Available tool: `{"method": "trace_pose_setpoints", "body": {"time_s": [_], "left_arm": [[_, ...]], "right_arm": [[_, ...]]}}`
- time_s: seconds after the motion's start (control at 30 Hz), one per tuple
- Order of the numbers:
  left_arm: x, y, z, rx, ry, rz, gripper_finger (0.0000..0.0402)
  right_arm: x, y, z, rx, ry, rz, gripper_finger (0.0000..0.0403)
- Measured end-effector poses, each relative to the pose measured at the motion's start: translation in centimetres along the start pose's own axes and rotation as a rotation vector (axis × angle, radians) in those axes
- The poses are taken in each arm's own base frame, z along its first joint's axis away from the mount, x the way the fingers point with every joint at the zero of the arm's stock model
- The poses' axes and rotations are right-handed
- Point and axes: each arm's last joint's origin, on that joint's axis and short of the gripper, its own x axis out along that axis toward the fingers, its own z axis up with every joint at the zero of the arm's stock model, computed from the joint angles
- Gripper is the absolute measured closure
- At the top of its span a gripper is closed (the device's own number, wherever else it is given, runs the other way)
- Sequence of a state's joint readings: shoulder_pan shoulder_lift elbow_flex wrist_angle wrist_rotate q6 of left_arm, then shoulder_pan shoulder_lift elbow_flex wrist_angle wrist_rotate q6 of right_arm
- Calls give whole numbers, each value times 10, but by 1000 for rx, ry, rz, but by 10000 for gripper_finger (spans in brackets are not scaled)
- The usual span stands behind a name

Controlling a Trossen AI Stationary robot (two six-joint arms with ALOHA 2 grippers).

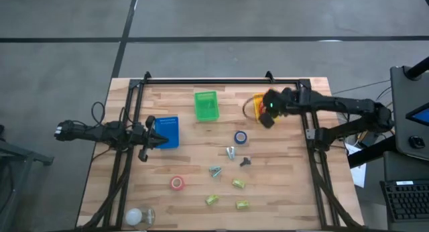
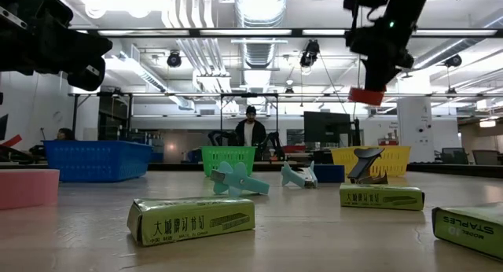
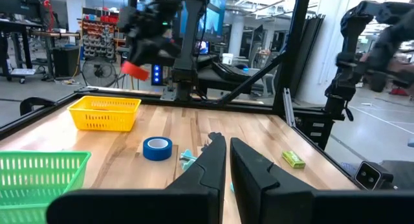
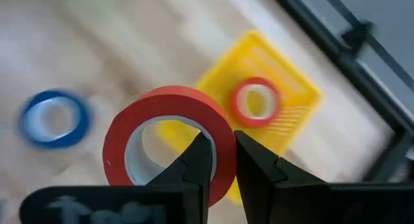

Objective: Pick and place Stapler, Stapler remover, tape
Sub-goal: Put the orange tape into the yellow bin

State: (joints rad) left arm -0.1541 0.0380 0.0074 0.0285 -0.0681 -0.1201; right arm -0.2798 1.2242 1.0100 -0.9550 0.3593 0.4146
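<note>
A: The right gripper is pinching a red plastic tape ring with a pale core through its wall, up in the air over the yellow mesh basket, upper right of the high view.

B: Looks light and stiff, probably slick-sided, so gripping the rim makes sense. Another red roll already sits inside. The left gripper is pressed shut by the blue bin.
</note>
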Motion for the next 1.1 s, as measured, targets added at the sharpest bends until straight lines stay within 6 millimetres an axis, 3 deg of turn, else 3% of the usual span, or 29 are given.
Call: {"method": "trace_pose_setpoints", "body": {"time_s": [0.2,0.37,0.63,1.1], "left_arm": [[0,0,0,0,0,1,376],[0,0,0,0,0,0,376],[0,0,0,0,0,0,376],[0,0,0,0,0,0,376]], "right_arm": [[31,-32,12,105,127,-1,349],[57,-43,17,134,203,-37,349],[88,-44,20,123,289,-15,349],[112,-39,16,106,377,-5,349]]}}
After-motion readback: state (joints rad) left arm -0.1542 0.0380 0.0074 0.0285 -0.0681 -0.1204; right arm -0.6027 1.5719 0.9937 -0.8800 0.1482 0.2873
